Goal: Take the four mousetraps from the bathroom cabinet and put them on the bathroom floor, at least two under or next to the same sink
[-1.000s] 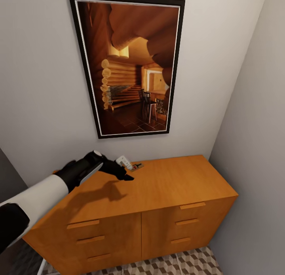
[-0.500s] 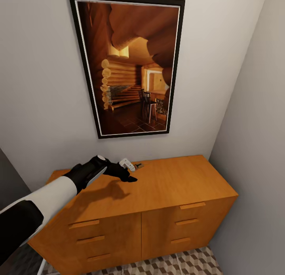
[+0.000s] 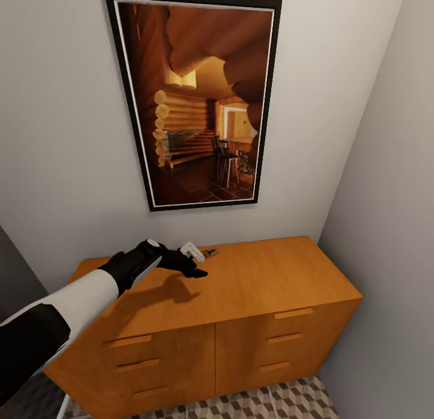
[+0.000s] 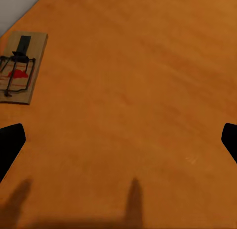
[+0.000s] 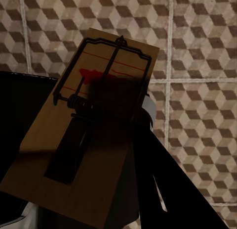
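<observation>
A mousetrap lies at the back of the orange-brown cabinet's flat top, near the wall. My left gripper hovers low over the top just in front of that trap. In the left wrist view the mousetrap lies off to one side of the open gripper, whose dark fingertips stand wide apart with bare wood between them. In the right wrist view my right gripper is shut on a second mousetrap, held tilted above the cube-patterned bathroom floor.
A large framed picture of a log cabin hangs on the wall above the cabinet. A grey side wall closes in right of the cabinet. Cube-patterned floor shows below the drawers.
The left arm reached a little farther forward and right over the cabinet top toward the trap, then nearly stopped. The camera has not moved.
</observation>
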Available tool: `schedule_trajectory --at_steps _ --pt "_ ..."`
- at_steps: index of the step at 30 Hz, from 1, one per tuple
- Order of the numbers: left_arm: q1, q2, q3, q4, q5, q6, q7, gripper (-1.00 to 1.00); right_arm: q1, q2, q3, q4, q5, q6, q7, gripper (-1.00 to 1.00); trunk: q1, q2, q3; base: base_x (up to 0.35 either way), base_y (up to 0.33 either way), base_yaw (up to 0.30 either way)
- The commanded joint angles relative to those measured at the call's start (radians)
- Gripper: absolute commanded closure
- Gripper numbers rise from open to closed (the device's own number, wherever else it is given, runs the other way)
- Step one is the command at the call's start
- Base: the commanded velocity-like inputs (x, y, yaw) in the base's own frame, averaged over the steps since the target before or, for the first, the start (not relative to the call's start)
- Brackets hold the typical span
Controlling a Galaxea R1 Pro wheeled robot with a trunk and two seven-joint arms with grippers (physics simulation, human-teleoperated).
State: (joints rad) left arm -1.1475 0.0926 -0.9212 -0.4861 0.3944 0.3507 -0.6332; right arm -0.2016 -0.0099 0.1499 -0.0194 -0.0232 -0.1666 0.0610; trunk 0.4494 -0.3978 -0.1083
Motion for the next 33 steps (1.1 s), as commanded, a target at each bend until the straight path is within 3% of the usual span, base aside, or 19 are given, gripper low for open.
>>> schedule_trajectory --at_steps 1,8,21,33 --pt "-0.001 0.003 -0.005 -0.002 0.011 0.007 0.002 -1.00 -0.001 0.000 0.005 0.001 -0.006 -0.004 0.002 1.00 0.001 -0.002 -0.002 0.000 0.000 0.000" --pt "-0.001 0.010 -0.005 0.001 0.011 0.003 0.005 -1.00 -0.001 -0.001 0.005 0.001 -0.006 -0.004 0.002 1.00 0.001 -0.002 -0.002 0.125 0.000 0.000" --pt "-0.001 0.009 -0.008 0.002 0.009 0.002 0.007 -1.00 -0.001 -0.001 0.005 0.001 -0.006 -0.004 0.002 1.00 0.001 -0.002 -0.002 0.314 0.000 0.000" --pt "-0.001 0.014 -0.011 0.003 0.007 0.002 0.007 -1.00 -0.001 -0.001 0.005 0.001 -0.006 -0.004 0.002 1.00 0.001 -0.002 -0.002 0.037 0.000 0.000"
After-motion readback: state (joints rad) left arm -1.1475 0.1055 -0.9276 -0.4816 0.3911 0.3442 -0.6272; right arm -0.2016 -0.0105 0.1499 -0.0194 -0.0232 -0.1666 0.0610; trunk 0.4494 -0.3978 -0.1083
